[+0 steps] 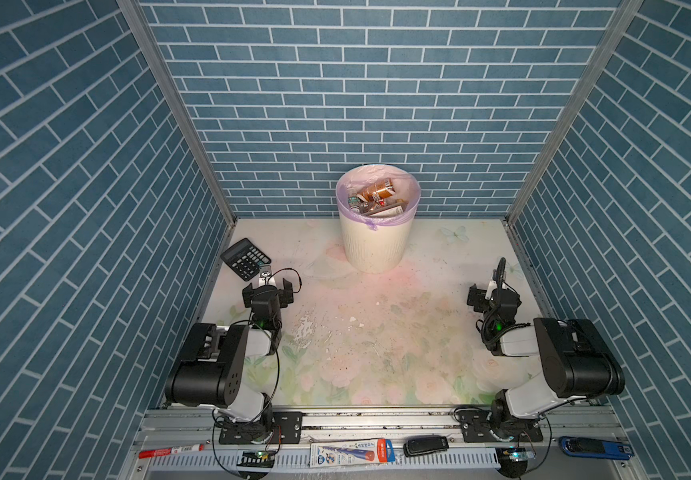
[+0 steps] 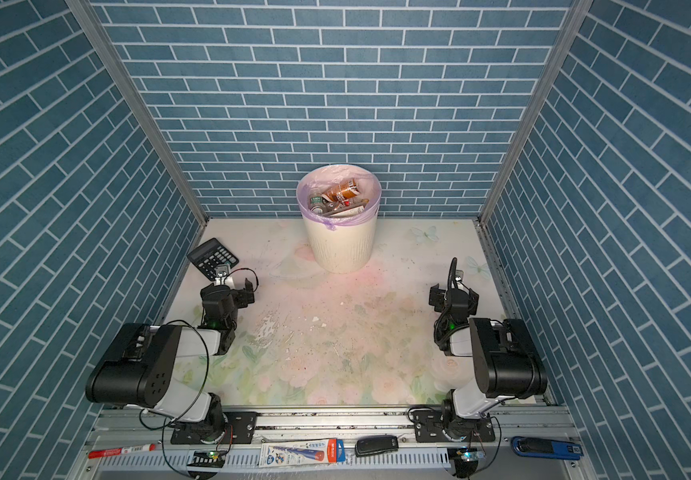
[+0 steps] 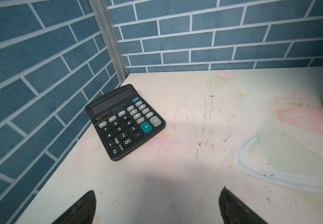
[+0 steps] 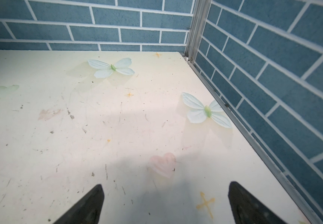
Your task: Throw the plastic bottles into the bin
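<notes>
Left gripper [image 3: 158, 191] and right gripper [image 4: 166, 184] held fingers wide, empty; bottles [image 1: 379, 193], likely light, slick, crushable, best pinched mid-body, lay in the bin [image 1: 377, 249] well ahead of both fingertips.

Your table [image 1: 398, 345]: pale floral print, scuffed and flaking near the middle. On it you have the bin [image 1: 371, 245], upright at the far middle, and a black calculator [image 1: 245, 258] by the far-left corner.

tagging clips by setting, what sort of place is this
Probably a robot test booth: brick-print panels on metal posts, two arms bolted to a rail, a bin on a floral table.
</notes>
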